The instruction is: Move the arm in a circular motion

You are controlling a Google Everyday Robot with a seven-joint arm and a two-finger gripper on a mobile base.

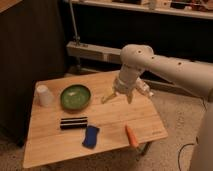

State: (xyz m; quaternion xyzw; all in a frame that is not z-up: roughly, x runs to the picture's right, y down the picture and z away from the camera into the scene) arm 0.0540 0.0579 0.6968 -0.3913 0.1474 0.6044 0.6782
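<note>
Subject: the arm (pixel 165 67), white and tubular, enters from the right and bends down at a rounded joint over the far right part of the worktop (pixel 55 145).

The gripper (pixel 118 98) hangs above the surface near the far edge, just right of the green bowl (pixel 62 97). Its two pale fingers stand apart, with nothing between them.

Other items noted:
- A white cup (pixel 44 95) sits at the far left corner.
- A black block (pixel 73 123) lies mid-table.
- A blue sponge (pixel 90 136) and an orange carrot-like piece (pixel 131 135) lie toward the near edge.

Assessment: the task involves no object, so the circle should be traced in free air.

Recommendations:
- Hold the present height or rise slightly. A level loop at this height appears to pass over the bowl rim, and any dip on the left-hand sweep risks clipping it.
- Keep the loop compact and centred over the bare boards right of the bowl.
- Keep the speed even and close the path at its start point.
- Leave the fingers parted and idle.
</note>
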